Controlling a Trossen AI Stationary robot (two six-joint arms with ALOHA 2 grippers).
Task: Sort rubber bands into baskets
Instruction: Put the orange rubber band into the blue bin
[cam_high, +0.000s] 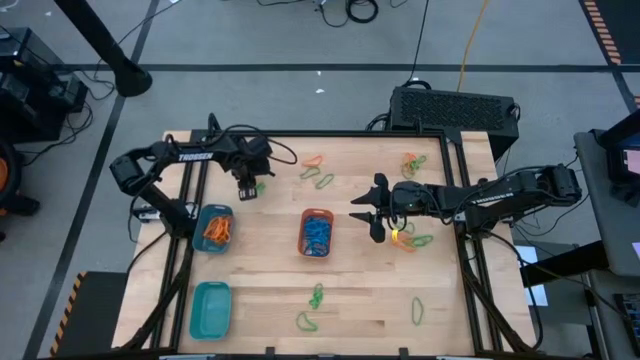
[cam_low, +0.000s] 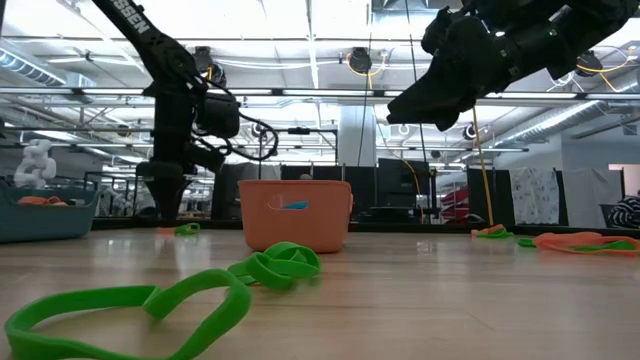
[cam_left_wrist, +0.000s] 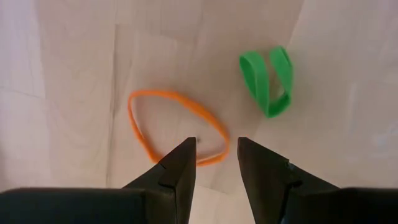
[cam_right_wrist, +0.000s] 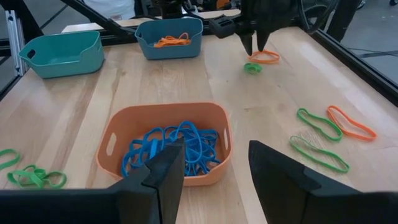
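We are seeing a pale wooden table (cam_right_wrist: 74, 106) carrying bright colours. Between the black fingers of the left gripper (cam_left_wrist: 216, 163) an orange band (cam_left_wrist: 177, 126) is showing, and just beyond them a green band (cam_left_wrist: 267, 79). Ahead of the black right gripper (cam_right_wrist: 215, 163) an orange basket (cam_right_wrist: 166, 140) is holding blue bands (cam_right_wrist: 169, 149). Farther ahead, a blue-teal basket (cam_right_wrist: 169, 36) is holding orange bands (cam_right_wrist: 171, 41), and a teal basket (cam_right_wrist: 62, 53) is sitting beside it. To one side, green loops (cam_right_wrist: 318, 138) and an orange loop (cam_right_wrist: 352, 122) are lying together.
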